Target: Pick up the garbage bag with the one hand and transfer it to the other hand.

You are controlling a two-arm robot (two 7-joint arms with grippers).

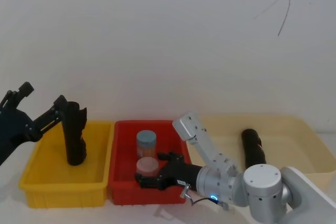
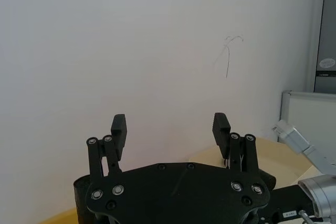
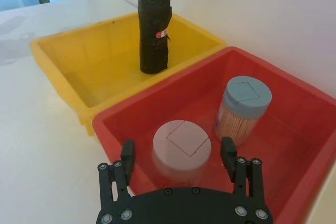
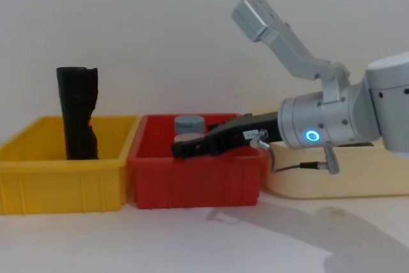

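Garbage bag (image 3: 154, 30) upright in yellow bin (image 3: 63, 40): probably light, squashy, slick; grab near label band (image 3: 160, 34). Left gripper (image 2: 170, 123) fingers apart beside it; right gripper (image 3: 177, 148) apart over red bin (image 3: 294, 108).

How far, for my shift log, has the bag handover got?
Nothing looks done: the garbage bag stands upright in the yellow bin. In hand: the left hand sits open by its top, not gripping. Left: grasp, lift, and pass to the right hand, open over the red bin.
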